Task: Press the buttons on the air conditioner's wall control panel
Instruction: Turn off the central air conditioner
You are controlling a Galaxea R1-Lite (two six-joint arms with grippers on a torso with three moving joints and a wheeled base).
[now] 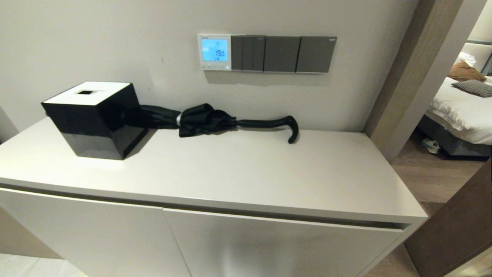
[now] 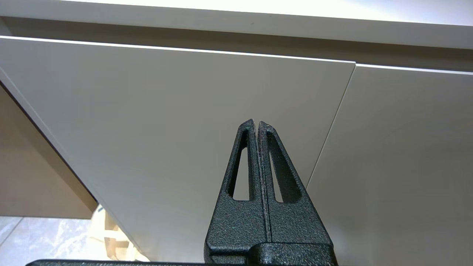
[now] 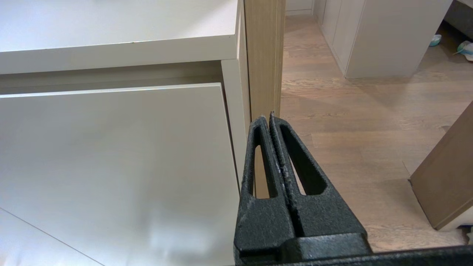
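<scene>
Panel (image 1: pixel 214 52) on wall above table (image 1: pixel 238 173), screen lit; buttons (image 1: pixel 214 67) along its lower edge. Left pincer (image 2: pixel 256 123) together, low before cabinet door (image 2: pixel 177 129). Right pincer (image 3: pixel 268 118) together, low by cabinet's right corner.

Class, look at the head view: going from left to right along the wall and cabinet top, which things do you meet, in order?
Black tissue box → folded black umbrella → air conditioner's wall control panel → dark grey switch plates → wooden door frame → bed.

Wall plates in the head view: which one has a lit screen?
The air conditioner's wall control panel, leftmost and white-framed, glowing blue; the three dark grey switch plates beside it have none.
</scene>
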